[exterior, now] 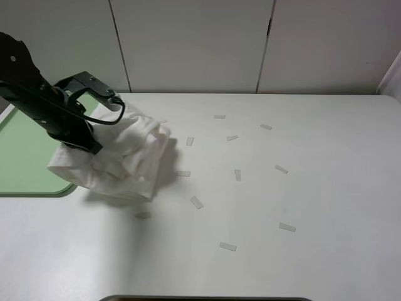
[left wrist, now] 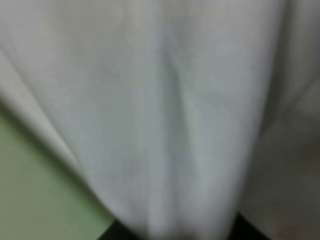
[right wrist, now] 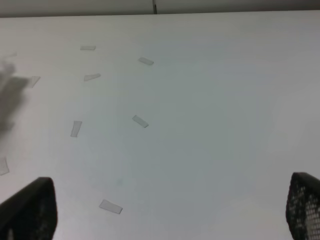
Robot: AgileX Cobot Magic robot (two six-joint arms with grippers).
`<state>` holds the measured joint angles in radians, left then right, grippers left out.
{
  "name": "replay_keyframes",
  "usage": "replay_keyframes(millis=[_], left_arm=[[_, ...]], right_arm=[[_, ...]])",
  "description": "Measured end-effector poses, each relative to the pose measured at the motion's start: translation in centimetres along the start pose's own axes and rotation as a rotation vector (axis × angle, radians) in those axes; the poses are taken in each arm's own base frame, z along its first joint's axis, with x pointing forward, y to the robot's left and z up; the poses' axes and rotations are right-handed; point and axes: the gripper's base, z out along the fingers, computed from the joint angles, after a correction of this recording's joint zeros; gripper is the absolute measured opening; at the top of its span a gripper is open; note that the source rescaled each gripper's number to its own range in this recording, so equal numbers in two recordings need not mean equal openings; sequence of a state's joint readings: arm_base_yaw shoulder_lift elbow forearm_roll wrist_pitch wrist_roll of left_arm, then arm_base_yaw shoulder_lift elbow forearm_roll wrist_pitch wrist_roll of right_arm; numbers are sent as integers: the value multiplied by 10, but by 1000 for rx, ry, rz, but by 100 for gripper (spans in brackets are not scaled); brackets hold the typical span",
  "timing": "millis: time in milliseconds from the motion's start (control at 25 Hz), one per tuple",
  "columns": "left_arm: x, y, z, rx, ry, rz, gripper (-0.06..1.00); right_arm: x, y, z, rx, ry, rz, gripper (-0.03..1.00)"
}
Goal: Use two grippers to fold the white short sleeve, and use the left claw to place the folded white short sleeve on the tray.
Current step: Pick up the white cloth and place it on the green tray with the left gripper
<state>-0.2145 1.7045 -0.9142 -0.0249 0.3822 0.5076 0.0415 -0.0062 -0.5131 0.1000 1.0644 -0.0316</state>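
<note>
Your left gripper (exterior: 88, 145) is biting into the folded white short sleeve (exterior: 128, 160), jaws clamped on the cloth, and the bundle is hanging bunched beneath it at about nine o'clock on the white table (exterior: 313, 188). The shirt is casting a shadow under itself, so it is looking lifted, though you cannot tell whether its lowest fold is touching the tabletop. Its nine o'clock edge is overlapping the rim of the light green tray (exterior: 28, 157), which is sitting at the far nine o'clock side of the table. In the left wrist view the white fabric (left wrist: 165, 115) is filling nearly everything, blurred, with a wedge of green tray (left wrist: 35, 195) showing beside it.

Your right gripper (right wrist: 170, 210) is standing with jaws wide apart, holding nothing, looking out over bare table. Small pale tape strips (exterior: 237, 174) are lying scattered from the centre toward three o'clock, some of them close to the shirt; several strips (right wrist: 140, 121) are showing in the right wrist view too.
</note>
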Motion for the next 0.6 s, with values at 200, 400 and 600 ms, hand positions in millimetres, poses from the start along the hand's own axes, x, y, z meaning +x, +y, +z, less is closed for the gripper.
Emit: replay_keyframes(millis=[200, 400, 600], left_arm=[[27, 50, -6, -187, 110, -25, 13], [43, 78, -10, -260, 104, -90, 13], [51, 98, -13, -315, 52, -119, 13]], right_arm=[[0, 0, 0, 0, 0, 0, 100], [0, 0, 0, -1, -1, 0, 100], [0, 0, 0, -1, 0, 0, 100]])
